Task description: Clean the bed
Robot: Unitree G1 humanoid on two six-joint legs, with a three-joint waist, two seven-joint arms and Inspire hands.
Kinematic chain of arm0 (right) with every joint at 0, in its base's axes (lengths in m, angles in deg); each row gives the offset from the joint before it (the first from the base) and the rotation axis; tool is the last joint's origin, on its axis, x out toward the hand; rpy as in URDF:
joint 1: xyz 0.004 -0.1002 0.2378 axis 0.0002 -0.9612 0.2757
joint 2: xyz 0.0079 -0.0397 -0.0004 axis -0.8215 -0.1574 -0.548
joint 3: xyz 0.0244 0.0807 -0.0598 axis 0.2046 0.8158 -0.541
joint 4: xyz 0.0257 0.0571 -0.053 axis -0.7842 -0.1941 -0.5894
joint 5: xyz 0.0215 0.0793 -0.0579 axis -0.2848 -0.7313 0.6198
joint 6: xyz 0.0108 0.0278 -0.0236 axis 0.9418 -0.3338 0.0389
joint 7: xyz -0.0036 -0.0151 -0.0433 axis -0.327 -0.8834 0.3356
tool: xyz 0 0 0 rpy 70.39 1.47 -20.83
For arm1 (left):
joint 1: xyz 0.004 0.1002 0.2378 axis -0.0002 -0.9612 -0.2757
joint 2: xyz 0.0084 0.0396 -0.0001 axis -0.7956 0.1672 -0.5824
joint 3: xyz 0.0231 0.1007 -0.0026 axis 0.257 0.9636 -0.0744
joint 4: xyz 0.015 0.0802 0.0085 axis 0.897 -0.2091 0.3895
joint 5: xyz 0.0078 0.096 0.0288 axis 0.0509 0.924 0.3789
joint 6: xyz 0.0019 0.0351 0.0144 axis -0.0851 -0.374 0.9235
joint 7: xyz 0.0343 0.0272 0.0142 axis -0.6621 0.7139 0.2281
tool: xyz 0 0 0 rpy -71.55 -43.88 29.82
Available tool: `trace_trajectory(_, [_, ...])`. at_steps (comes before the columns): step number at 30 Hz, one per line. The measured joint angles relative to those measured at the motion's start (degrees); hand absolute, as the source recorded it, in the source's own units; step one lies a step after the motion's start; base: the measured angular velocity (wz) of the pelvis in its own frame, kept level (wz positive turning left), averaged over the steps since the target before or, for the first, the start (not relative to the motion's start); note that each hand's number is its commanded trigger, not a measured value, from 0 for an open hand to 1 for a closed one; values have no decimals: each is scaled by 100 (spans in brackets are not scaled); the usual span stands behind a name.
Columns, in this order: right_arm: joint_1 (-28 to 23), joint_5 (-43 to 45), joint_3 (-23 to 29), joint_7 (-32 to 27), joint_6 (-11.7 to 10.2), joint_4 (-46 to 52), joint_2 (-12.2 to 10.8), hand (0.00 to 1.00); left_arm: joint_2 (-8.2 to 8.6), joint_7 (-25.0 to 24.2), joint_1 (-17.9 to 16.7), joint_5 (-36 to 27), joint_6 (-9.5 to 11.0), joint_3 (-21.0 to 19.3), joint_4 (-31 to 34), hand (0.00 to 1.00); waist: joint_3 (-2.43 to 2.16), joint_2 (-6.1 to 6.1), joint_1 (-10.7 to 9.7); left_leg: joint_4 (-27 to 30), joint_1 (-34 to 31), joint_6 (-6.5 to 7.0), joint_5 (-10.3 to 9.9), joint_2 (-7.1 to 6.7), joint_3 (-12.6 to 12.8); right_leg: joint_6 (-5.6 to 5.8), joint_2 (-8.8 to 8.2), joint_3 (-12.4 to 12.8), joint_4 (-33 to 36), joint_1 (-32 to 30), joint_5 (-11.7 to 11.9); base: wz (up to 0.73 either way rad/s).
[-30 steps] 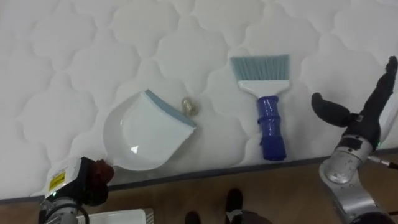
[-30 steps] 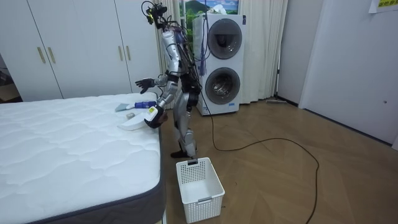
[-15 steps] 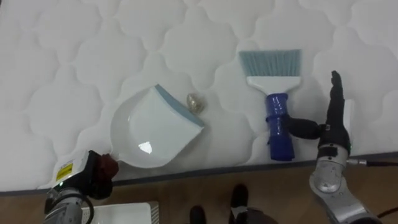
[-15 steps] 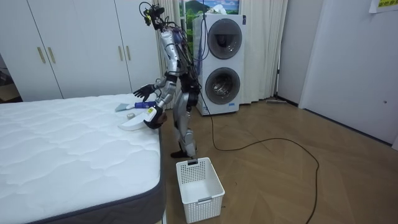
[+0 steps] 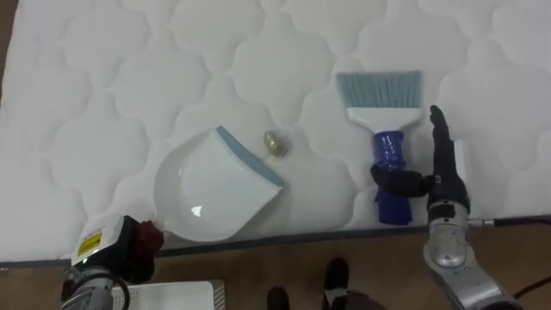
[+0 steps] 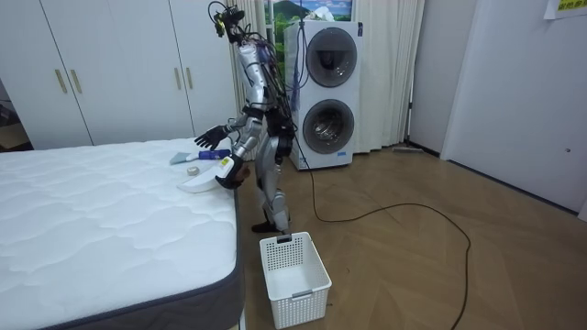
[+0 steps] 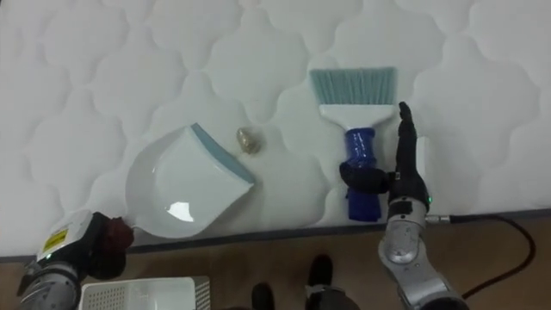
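Wooden floor and pale wardrobes around a white quilted mattress (image 5: 103,86), with a white slatted plastic basket (image 6: 293,266) on the boards near the robot's feet at the bed's edge. Lying on the quilt close to that edge: a white plastic dustpan with a grey-blue lip (image 5: 207,194), a small crumpled beige scrap (image 5: 275,143) just beyond the lip and apart from it, and further right a hand brush with blue ribbed handle, white head and pale blue bristles (image 5: 389,129), bristles pointing away from the robot.

Right hand (image 5: 445,176) set just right of the brush handle, fingers straight and pointing up the bed, thumb reaching across to touch the blue grip, not wrapped round it. Left hand (image 5: 136,248) clenched at the dustpan's rear, apparently round its hidden handle.

Both tools judged light and rigid, with smooth plastic likely to slip in a loose hold. Best taken mid-length on the ribbed blue grip, fully wrapped, leaving the bristles free. Bristles soft, apt to splay under pressure. Scrap nearly weightless, apt to skip across the springy, dimpled quilt, so short gentle strokes toward the lip.
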Motion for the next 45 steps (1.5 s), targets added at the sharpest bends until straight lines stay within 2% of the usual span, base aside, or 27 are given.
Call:
trace_trajectory(13, [22, -317, -1, 61, 15, -103, -137, 0, 25, 0, -18, 2, -46, 177, -115, 100, 10, 50, 37, -54, 110, 4, 2, 16, 31, 7, 1, -59, -71, 142, -1, 2])
trace_trajectory(19, [20, -257, -74, 236, 251, -579, -129, 0, 25, 12, -48, -19, -105, 190, -113, 100, 3, 58, 22, -186, 180, 6, 37, -1, 50, 12, -9, -30, -47, 137, -24, -1])
trace_trajectory(24, [186, -232, -356, 342, 261, -1203, -122, 0, 24, 42, 12, -14, -136, 290, -196, 100, 6, 44, -1, -196, 258, 6, 45, -11, 48, 20, -16, -41, -50, 211, -37, 1])
trace_trajectory(26, [215, -193, -354, 442, 377, -1287, -115, 0, 20, 43, 33, -2, -159, 322, -199, 100, 5, 23, -5, -207, 340, 6, 45, -12, 49, 32, -17, -49, -66, 300, -49, 2])
trace_trajectory(29, [307, -21, -363, 512, 467, -1426, -119, 0, 20, 62, 65, -2, -165, 338, -182, 100, 5, -30, 5, -205, 369, 7, 45, -16, 42, 43, -22, -56, -91, 335, -59, 0])
trace_trajectory(33, [334, 101, -372, 557, 557, -1489, -117, 0, 20, 121, 71, -3, -171, 369, -170, 100, 5, -43, 17, -193, 355, 7, 45, 2, 16, 43, 3, -108, -198, 400, -26, 5])
trace_trajectory(34, [320, 123, -395, 565, 583, -1542, -118, 8, 20, 121, 70, -2, -173, 378, -171, 100, 4, -43, 3, -198, 372, 7, 45, 3, 13, 53, 8, -110, -240, 431, -19, 5])
trace_trajectory(35, [344, 145, -429, 594, 593, -1641, -114, 47, 21, 122, 72, 1, -184, 390, -172, 100, 4, -43, 7, -203, 385, 7, 45, 9, 15, 65, 15, -117, -266, 467, -6, 5])
trace_trajectory(36, [352, 162, -442, 617, 611, -1672, -109, 76, 21, 121, 74, 2, -200, 398, -172, 100, 4, -43, 2, -204, 391, 7, 45, 13, 14, 71, 20, -127, -278, 491, 5, 8])
trace_trajectory(37, [366, 257, -438, 647, 633, -1737, -106, 100, 21, 121, 74, 7, -235, 412, -174, 100, 3, -46, -38, -206, 411, 7, 45, 15, 14, 80, 13, -154, -289, 530, 13, 10])
trace_trajectory(40, [456, 401, -387, 669, 704, -1837, -95, 100, 21, 120, 43, 15, -304, 442, -176, 100, 0, -52, -95, -229, 437, 11, 47, 5, 19, 94, 0, -162, -296, 559, 15, 5])
trace_trajectory(45, [596, 659, -187, 680, 840, -1918, 140, 100, 21, 108, 45, 28, -387, 441, -127, 100, 0, -54, -110, -241, 464, 14, 49, -4, 11, 101, -10, -153, -270, 561, 4, 0])
